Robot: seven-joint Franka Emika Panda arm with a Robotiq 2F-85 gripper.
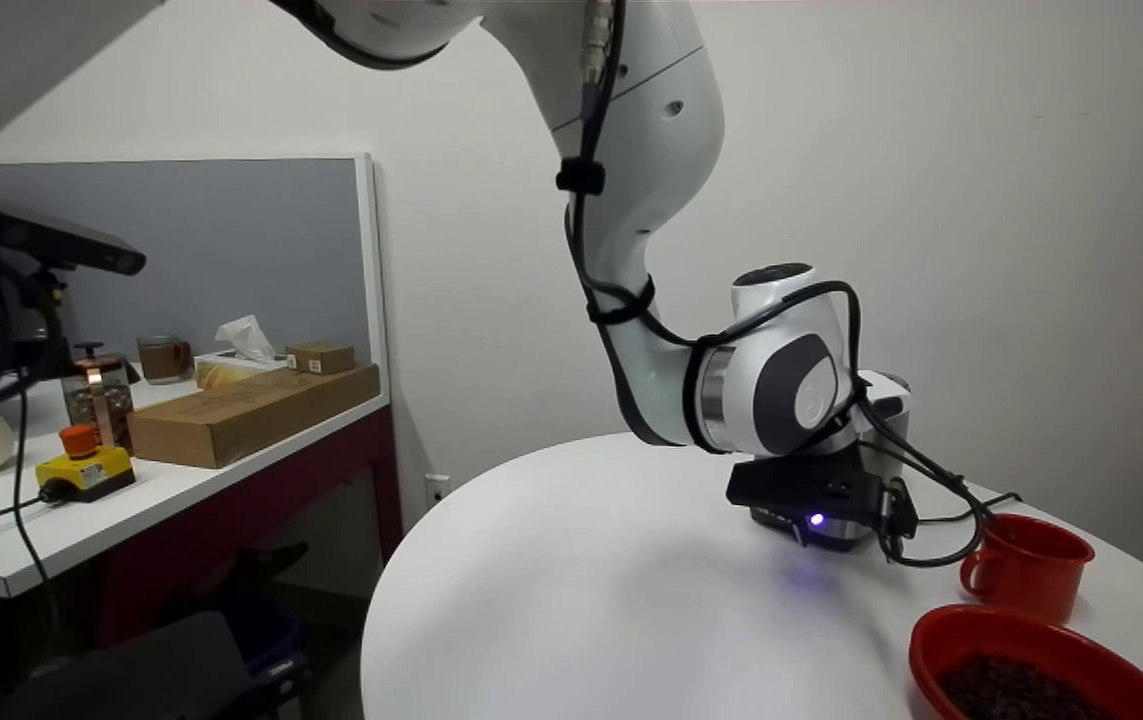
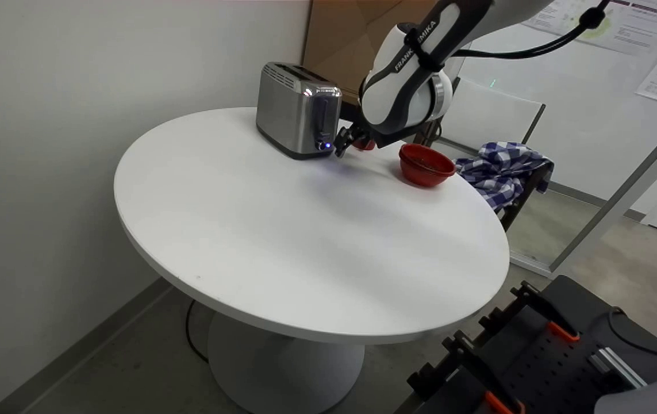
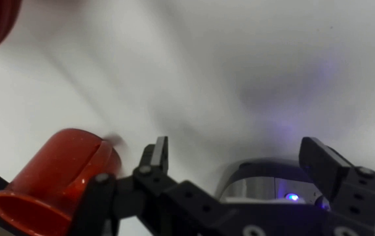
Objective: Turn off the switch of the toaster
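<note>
My hand (image 3: 235, 152): spread wide, holding nothing
Toaster (image 2: 288, 109): blue lt. (image 2: 328, 145) on, just beside my hand
Red mug (image 3: 64, 157): nr. my hand
Red bowl (image 2: 420, 177): farther off

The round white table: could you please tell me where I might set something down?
In an exterior view, the round white table is bare from the silver toaster and red bowl to the near rim. The far edge is crowded: the open gripper hangs beside the toaster, near the red mug.

Table (image 2: 282, 236) common to both exterior views, with downward wrist view close above.
</note>
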